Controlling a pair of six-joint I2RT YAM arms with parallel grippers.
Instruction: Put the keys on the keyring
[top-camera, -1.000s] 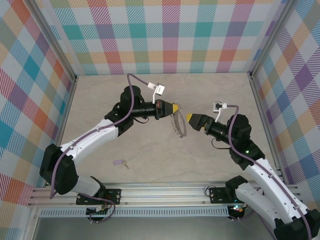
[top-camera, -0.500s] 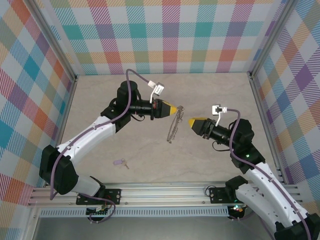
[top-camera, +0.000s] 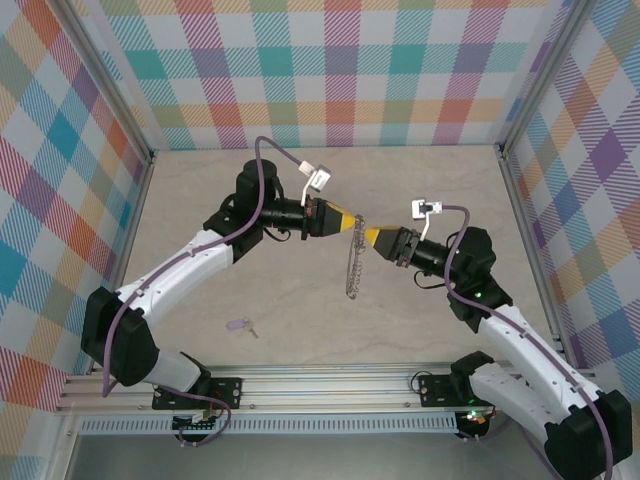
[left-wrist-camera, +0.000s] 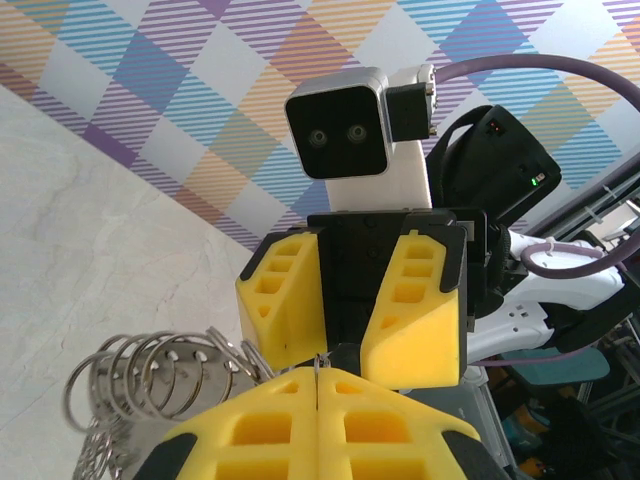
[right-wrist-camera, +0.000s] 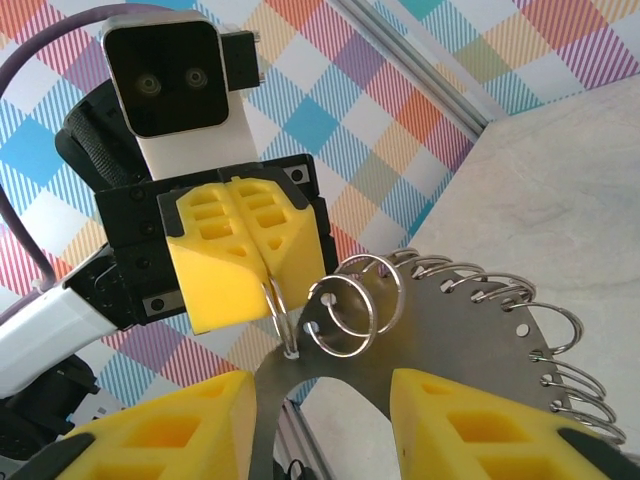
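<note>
The keyring (top-camera: 352, 266), a flat silver hoop edged with small split rings, hangs above the table's middle. My left gripper (top-camera: 352, 223) is shut on one small ring at the hoop's top; the right wrist view shows those fingers (right-wrist-camera: 245, 255) pinching that ring (right-wrist-camera: 279, 308). My right gripper (top-camera: 369, 237) faces it tip to tip and is open, with its fingertips just short of the hoop. In the left wrist view my shut left gripper (left-wrist-camera: 318, 372) sits just under the right gripper's spread fingers (left-wrist-camera: 415, 315), with rings (left-wrist-camera: 150, 370) to the left. The lilac key (top-camera: 238, 326) lies on the table, front left.
Checked walls enclose the beige table (top-camera: 200, 200) on three sides, with metal posts (top-camera: 515, 190) at the corners. An aluminium rail (top-camera: 320, 385) runs along the near edge by the arm bases.
My right gripper has moved left and up until its open fingers are just short of the hoop, facing the left gripper. The hoop has swung from tilted to hanging straight down.
</note>
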